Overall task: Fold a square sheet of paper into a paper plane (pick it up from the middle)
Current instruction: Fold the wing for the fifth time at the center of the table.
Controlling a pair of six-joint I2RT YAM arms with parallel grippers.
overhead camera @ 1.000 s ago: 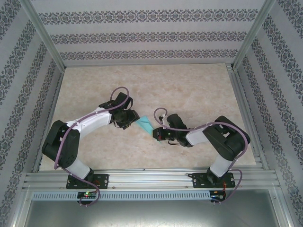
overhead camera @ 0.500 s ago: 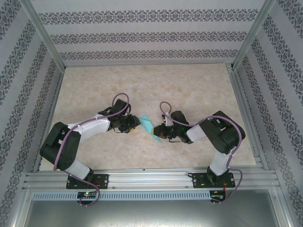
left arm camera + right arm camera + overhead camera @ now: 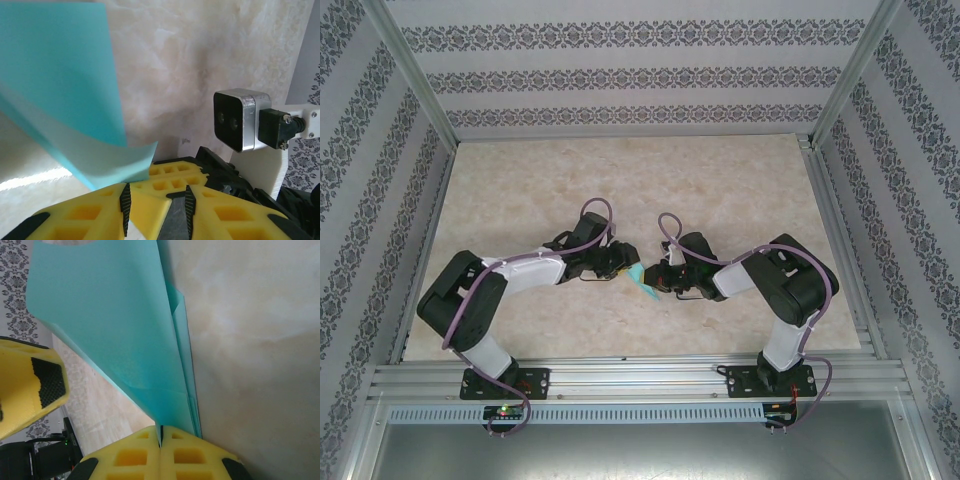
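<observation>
Right wrist view: right gripper (image 3: 160,432) clamped tight on the teal paper plane (image 3: 115,325), folded layers rising from the seam. Beside it, left gripper (image 3: 156,200) with jaws partly apart, plane's corner just beside one finger. Beyond, pale marbled surface (image 3: 250,340) stretching to the patterned back wall (image 3: 640,75).

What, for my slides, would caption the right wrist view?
Right hand pinches the folded teal paper at its narrow end, against the marble-patterned table.
</observation>
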